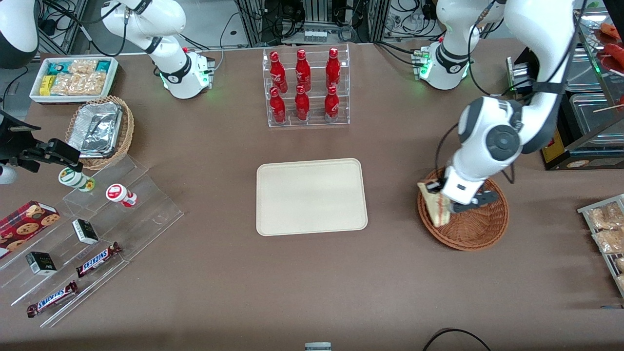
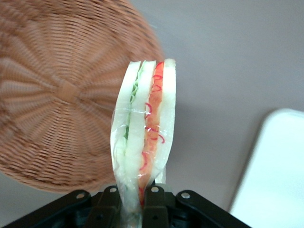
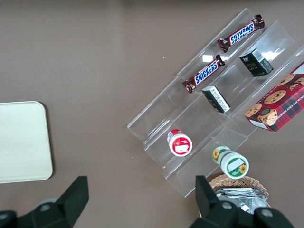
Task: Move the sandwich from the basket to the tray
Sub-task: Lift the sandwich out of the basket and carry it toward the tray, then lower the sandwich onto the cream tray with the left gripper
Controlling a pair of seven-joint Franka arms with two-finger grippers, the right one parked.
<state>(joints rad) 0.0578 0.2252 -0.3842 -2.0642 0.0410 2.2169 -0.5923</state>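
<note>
My left gripper (image 1: 441,197) is shut on the sandwich (image 1: 435,204), a plastic-wrapped wedge of white bread with red and green filling (image 2: 145,128). It holds the sandwich lifted above the rim of the reddish-brown wicker basket (image 1: 475,229) on the side toward the tray. In the left wrist view the black fingers (image 2: 154,204) pinch the wedge's narrow end, with the basket (image 2: 57,95) below. The beige tray (image 1: 311,196) lies at the table's middle, and its corner (image 2: 275,171) shows in the wrist view.
A clear rack of red bottles (image 1: 306,87) stands farther from the front camera than the tray. Clear stepped shelves with snacks (image 1: 83,243), a tan basket of foil trays (image 1: 100,129) and a white snack bin (image 1: 73,78) lie toward the parked arm's end. Packets (image 1: 607,224) sit near the basket.
</note>
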